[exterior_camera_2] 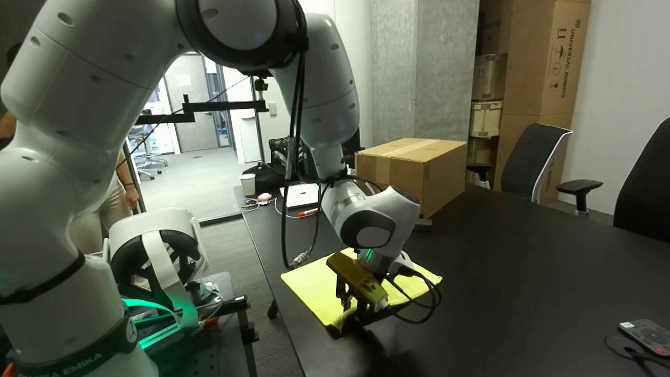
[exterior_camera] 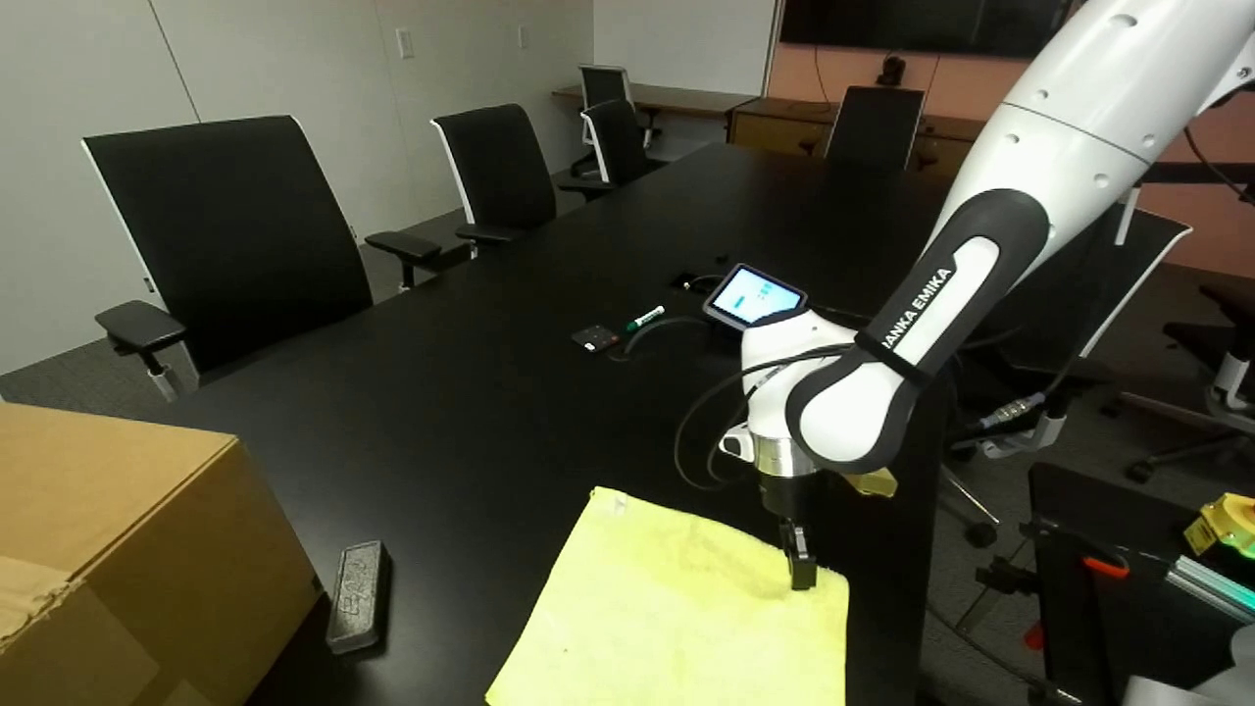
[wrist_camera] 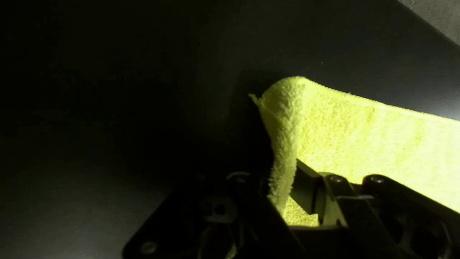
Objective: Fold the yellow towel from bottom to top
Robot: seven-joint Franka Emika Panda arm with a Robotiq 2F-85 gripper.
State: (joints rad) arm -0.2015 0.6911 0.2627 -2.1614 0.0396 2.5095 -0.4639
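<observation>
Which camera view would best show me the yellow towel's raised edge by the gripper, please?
The wrist view: there the yellow towel's raised edge stands large and close, next to a finger pad. Both exterior views show that edge smaller and partly hidden behind the gripper.

Office chairs (exterior_camera: 225, 235) line a long table (exterior_camera: 471, 402) in this meeting room.
</observation>
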